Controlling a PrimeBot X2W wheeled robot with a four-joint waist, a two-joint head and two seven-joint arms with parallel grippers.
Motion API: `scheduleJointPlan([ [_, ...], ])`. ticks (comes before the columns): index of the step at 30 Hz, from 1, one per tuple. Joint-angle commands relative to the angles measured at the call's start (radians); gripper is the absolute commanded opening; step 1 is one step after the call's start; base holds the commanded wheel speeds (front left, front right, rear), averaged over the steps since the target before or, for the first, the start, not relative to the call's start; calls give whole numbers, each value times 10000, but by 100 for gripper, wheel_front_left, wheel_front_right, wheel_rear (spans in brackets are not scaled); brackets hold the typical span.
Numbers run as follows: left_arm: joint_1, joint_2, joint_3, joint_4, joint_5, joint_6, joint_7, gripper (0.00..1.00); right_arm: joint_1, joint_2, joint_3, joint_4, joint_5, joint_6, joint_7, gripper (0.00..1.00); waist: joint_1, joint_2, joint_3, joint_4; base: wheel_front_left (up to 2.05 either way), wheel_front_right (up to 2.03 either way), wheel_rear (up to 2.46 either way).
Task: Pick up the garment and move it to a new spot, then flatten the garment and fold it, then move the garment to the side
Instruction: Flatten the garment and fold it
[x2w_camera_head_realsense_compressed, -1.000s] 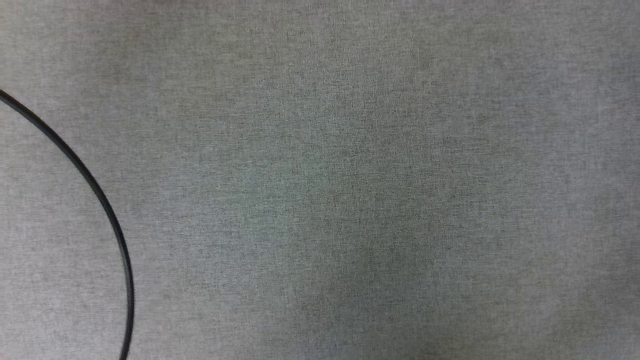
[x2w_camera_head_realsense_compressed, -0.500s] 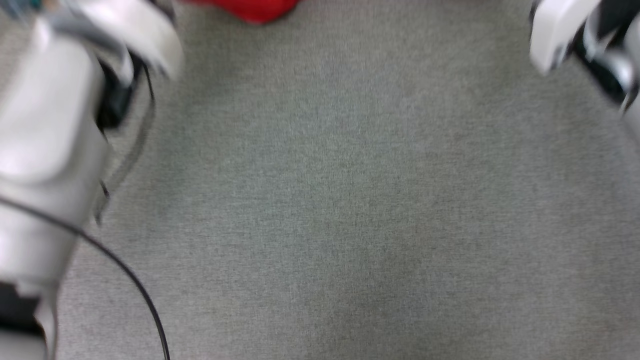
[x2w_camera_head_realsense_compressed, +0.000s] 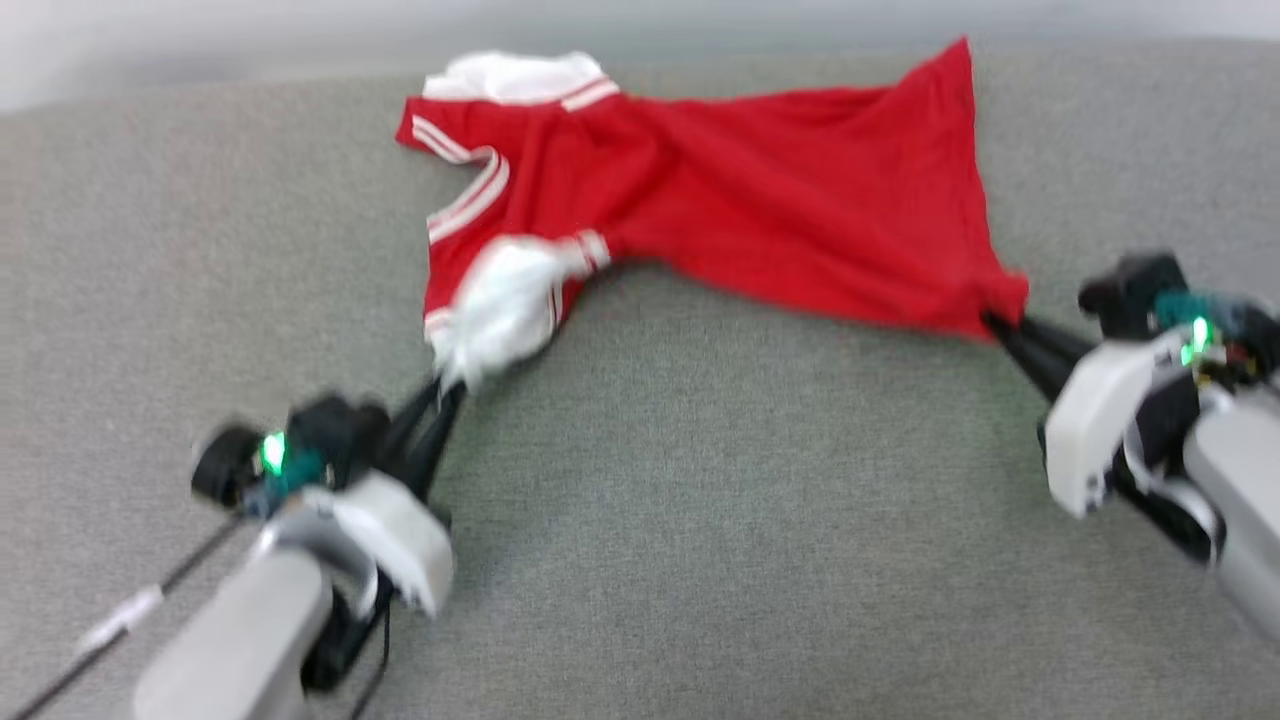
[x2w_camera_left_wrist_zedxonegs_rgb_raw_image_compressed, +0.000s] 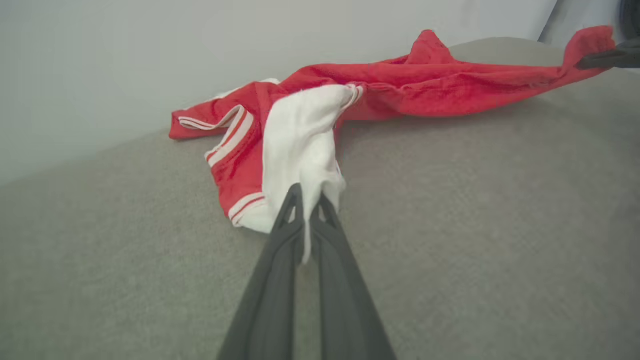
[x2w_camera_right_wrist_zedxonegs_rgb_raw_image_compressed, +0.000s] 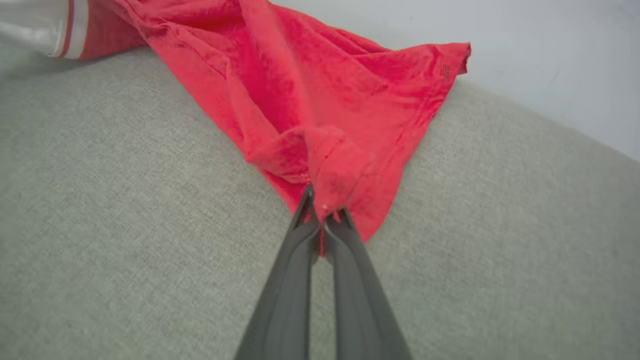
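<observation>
The garment (x2w_camera_head_realsense_compressed: 760, 200), a red T-shirt with white sleeves and striped trim, lies stretched across the far half of the grey surface. My left gripper (x2w_camera_head_realsense_compressed: 447, 385) is shut on the tip of a white sleeve (x2w_camera_left_wrist_zedxonegs_rgb_raw_image_compressed: 300, 145); the pinch shows between the dark fingers of the left gripper (x2w_camera_left_wrist_zedxonegs_rgb_raw_image_compressed: 309, 197) in the left wrist view. My right gripper (x2w_camera_head_realsense_compressed: 992, 322) is shut on a bunched red hem corner, and the right wrist view has the right gripper (x2w_camera_right_wrist_zedxonegs_rgb_raw_image_compressed: 322, 202) clamped on that fold of the garment (x2w_camera_right_wrist_zedxonegs_rgb_raw_image_compressed: 320, 100). The other white sleeve lies at the far left edge.
A grey fabric-covered surface (x2w_camera_head_realsense_compressed: 700, 520) spreads under everything, with its far edge (x2w_camera_head_realsense_compressed: 200, 95) just behind the shirt and a pale wall beyond. A thin black cable (x2w_camera_head_realsense_compressed: 120, 620) trails from my left arm at the lower left.
The head camera has swung up from bare grey fabric, so the shirt and both arms have come into the picture. The shirt itself has moved along with my shut grippers.
</observation>
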Motion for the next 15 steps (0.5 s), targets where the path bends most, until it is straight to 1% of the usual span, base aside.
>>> scheduleJointPlan([
  [1,438,113,-33,-170,-106,102,34,0,437,-146,-5,-124,27,-7,-49,0,2,0,-428,-25,0,0,0],
  [5,1820,344,-145,-739,-397,446,98,0,1622,-606,-107,-514,230,-7,-75,0,2,0,-900,-56,0,0,0],
  [9,3036,614,-216,-1314,-726,773,251,0,2773,-1048,-275,-945,187,-7,-103,0,2,0,-1391,-40,0,0,0],
  [15,4614,876,-323,-2184,-1113,1397,484,0,4443,-1624,-960,-1781,291,-7,28,0,2,0,-1834,79,0,0,0],
])
